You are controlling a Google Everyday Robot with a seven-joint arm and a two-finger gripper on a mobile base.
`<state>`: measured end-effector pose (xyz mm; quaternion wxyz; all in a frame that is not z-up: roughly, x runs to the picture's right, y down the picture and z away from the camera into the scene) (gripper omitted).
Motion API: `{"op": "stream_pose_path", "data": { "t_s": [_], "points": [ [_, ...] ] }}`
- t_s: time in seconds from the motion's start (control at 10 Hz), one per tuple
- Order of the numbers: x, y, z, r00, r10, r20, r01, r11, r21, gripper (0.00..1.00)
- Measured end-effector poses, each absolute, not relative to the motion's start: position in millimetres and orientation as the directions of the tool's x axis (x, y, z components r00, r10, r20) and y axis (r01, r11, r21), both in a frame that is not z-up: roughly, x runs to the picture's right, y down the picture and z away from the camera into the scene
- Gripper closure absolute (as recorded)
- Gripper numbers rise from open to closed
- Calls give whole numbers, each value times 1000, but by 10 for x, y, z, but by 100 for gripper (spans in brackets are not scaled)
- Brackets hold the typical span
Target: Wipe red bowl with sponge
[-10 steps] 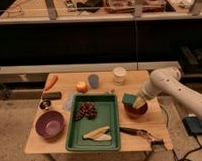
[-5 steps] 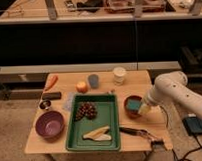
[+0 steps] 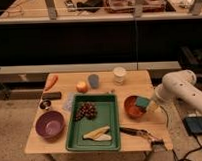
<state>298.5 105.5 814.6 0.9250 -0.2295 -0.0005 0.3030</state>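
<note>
Sponge is sitting at the right rim of the red bowl, near the right edge of the wooden bench, as the robot's white arm is reaching in from the right with its claw just beside and apparently against the teal block; the claw is shut, but whether it is clamping the sponge cannot be told from this view. The sponge is looking soft and light, likely to squash under pressure, so a hold across its short sides, up high, is probably leaving the underside free to rub the bowl. The bowl is looking small, glossy and light, and judging by that it may be sliding or tipping toward the bench edge under a hard sideways push, since nothing is bracing it. To its left, a green tray is carrying dark grapes and a pale banana, close enough to be bumped by a wide sweep. A dark-handled utensil is lying just in front of the bowl. Farther off, a purple bowl, a carrot, a black bar, an apple, a grey cup and a white cup are standing well apart from the work.
</note>
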Motion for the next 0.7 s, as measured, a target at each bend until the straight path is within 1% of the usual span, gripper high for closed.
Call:
{"op": "stream_pose_path", "data": {
  "t_s": [0.2,0.4,0.7],
  "points": [
    [2922,929,8346,803,582,-127,-575,701,-422,100],
    [2706,849,8487,802,590,-96,-568,702,-430,100],
    [2337,823,8470,816,577,-30,-525,719,-456,100]
  ]
}}
